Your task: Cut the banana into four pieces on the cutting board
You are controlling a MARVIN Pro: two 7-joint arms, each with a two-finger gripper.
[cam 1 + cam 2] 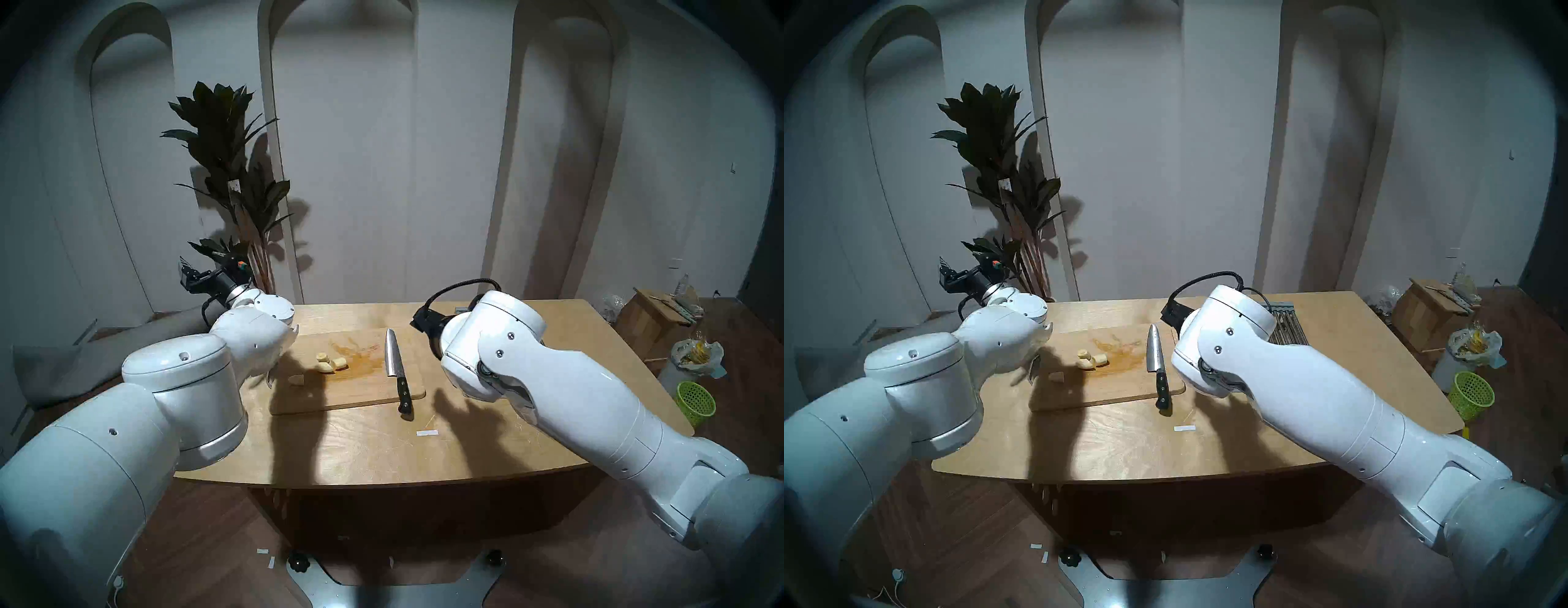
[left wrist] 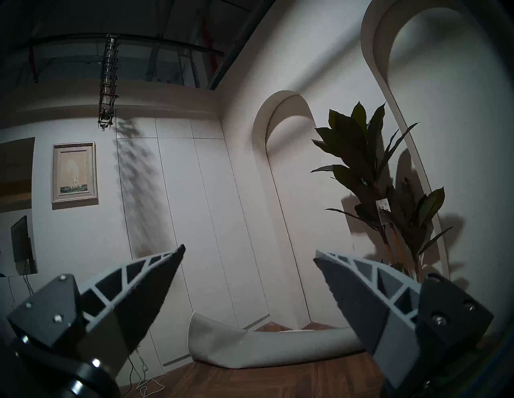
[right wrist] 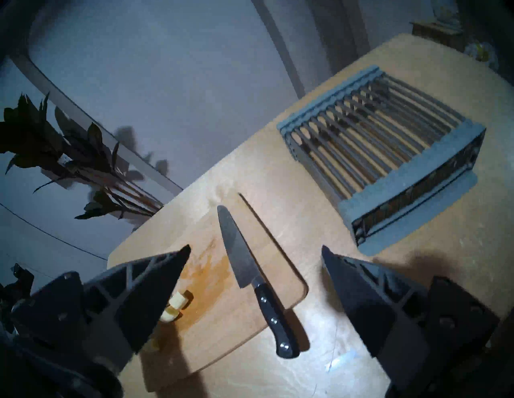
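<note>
The banana (image 1: 326,363) is seen cut into short cream-yellow chunks on the cutting board (image 1: 365,397). Three chunks are clustered together at the left edge of the orange-brown stain, and a fourth chunk (image 1: 297,379) lies apart from them, nearer the board's left side and partly in shadow. A knife (image 1: 396,371) is laid along the right part of the board, its blade on the wood and its tip pointed toward the far wall; the black riveted handle overhangs the near edge of the board above the counter (image 1: 382,450). The knife is touched by neither arm.

The left end effector (image 2: 249,257) is held released, its fingers spread wide with nothing between them; it is raised off the left side of the counter and aimed at the wall and a potted plant (image 2: 389,194). The right end effector (image 3: 256,251) is likewise released and empty, held above the counter and tilted downward, so that the knife and the board's right corner are framed between its fingers in the wrist view. A grey slatted rack (image 3: 383,155) is set on the counter beyond the board, to its right. A small white strip (image 1: 427,433) lies on the counter in front of the knife handle.
</note>
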